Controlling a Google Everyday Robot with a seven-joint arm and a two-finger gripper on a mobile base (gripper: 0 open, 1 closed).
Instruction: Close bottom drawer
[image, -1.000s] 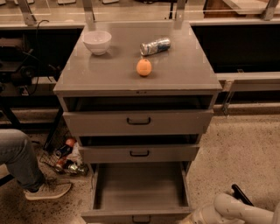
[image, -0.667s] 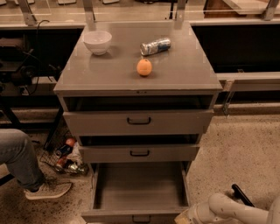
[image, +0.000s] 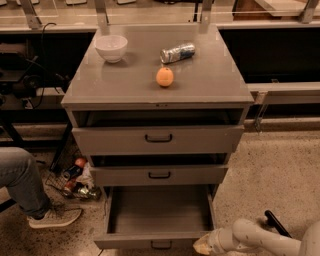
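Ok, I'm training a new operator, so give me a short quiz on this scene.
1. True or false: the bottom drawer is fully shut.
2. The can on the cabinet top is: A upright, B lying on its side, C inside a drawer.
3. Fill in: the pincer is by the bottom drawer's front ____ corner, as the camera sees it.
Key: 1 false; 2 B; 3 right.

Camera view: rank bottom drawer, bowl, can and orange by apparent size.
1. bottom drawer
2. white bowl and can, too alike to rank
3. orange
The end effector sits at the drawer's front corner.
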